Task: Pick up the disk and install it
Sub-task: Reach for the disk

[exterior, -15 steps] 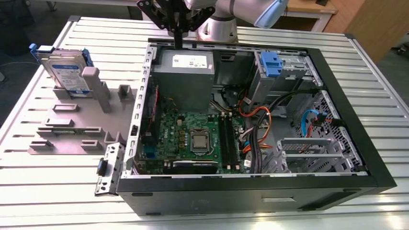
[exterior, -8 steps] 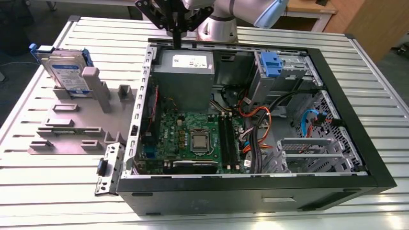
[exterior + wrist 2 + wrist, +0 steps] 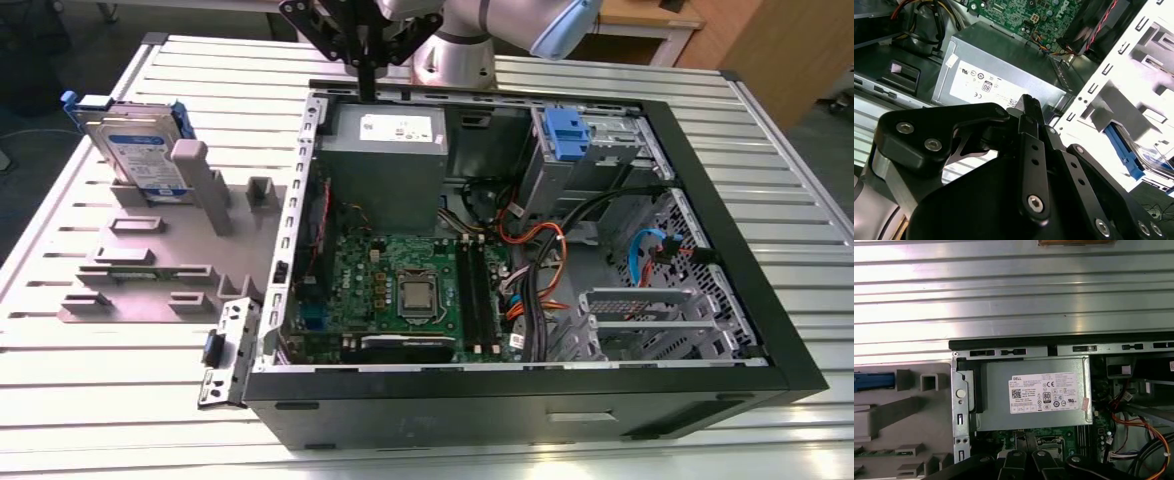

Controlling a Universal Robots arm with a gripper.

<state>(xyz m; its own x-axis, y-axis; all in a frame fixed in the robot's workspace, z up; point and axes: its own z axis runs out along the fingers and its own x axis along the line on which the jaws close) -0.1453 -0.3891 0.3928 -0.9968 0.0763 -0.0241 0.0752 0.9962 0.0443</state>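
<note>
Disk [image 3: 134, 150] stands on edge in a grey holder [image 3: 147, 270] near the table's [image 3: 80, 400] far corner at the exterior view's left, its long axis roughly upright and leaning slightly. Pincer [image 3: 363, 85] hangs closed and empty over the open computer case [image 3: 534, 385], above the power supply [image 3: 387, 170]. The disk lies sideways from it toward that corner, well apart.
</note>
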